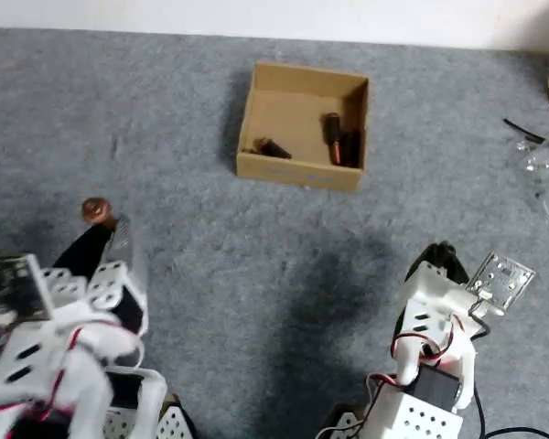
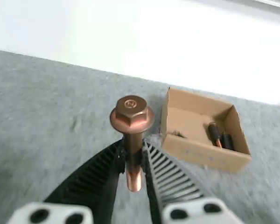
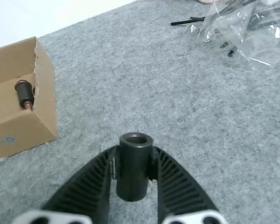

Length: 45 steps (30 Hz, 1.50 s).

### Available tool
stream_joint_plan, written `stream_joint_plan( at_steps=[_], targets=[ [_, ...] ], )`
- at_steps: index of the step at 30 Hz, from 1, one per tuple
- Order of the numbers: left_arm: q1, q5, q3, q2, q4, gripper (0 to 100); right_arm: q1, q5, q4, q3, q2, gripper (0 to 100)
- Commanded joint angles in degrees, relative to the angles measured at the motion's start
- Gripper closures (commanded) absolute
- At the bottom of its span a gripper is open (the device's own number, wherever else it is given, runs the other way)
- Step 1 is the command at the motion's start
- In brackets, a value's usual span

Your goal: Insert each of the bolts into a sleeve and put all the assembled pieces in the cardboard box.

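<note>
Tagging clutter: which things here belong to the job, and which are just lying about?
Job: copper-coloured hex bolt, dark cylindrical metal sleeve, open brown cardboard box, assembled pieces inside it.
Lying about: crumpled clear plastic bag, thin black cable.

left gripper (image 2: 133, 161) clamps copper bolt (image 2: 132, 135) by its shank, head up | cardboard box (image 2: 196, 151) beyond on grey carpet (image 2: 46, 107), assembled pieces (image 2: 218, 136) inside
</note>
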Motion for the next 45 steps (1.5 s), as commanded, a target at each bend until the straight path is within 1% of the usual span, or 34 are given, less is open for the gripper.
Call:
stream_joint_plan(
  at_steps=[1,4,8,10,12,15,21,23,27,33,40,45],
  targets=[
    [1.10,-0.35,18.42,-7.87,-19.52,99,-2.15,0.70,-2.07,3.12,-1.27,99.2],
    [1.36,-0.35,28.26,-12.26,-32.26,99,-5.58,0.88,-2.07,3.21,-1.27,99.2],
    [5.14,-0.26,39.78,-12.53,-46.68,99,-10.68,4.31,-2.07,3.21,-1.27,99.2],
    [8.92,-0.26,44.62,-12.44,-51.96,99,-13.76,4.66,-2.15,3.30,-1.27,99.2],
    [11.74,-0.35,48.13,-12.44,-54.68,99,-17.27,4.75,-2.51,3.38,-1.27,99.2],
    [14.37,-0.35,52.18,-12.44,-55.82,99,-21.32,4.75,-6.55,6.11,-1.27,99.2],
    [15.08,-0.53,53.05,-12.26,-55.56,99,-23.25,4.75,-6.64,8.40,-1.27,99.2],
    [15.08,-0.62,53.05,-12.00,-55.21,99,-26.15,4.75,-6.46,8.40,-1.19,99.2],
    [14.46,-0.35,53.05,-12.18,-50.55,99,-32.66,4.66,-1.54,8.40,-1.19,99.2],
    [14.55,-0.44,53.05,-12.18,-50.64,99,-38.55,4.66,-0.84,8.40,-1.19,99.2],
    [12.70,-0.53,53.05,-12.18,-50.55,99,-45.58,4.75,-7.16,8.40,-1.19,99.2],
    [12.62,-0.44,53.05,-12.18,-50.55,99,-49.54,4.84,-12.18,8.40,-1.19,99.2]
  ],
)
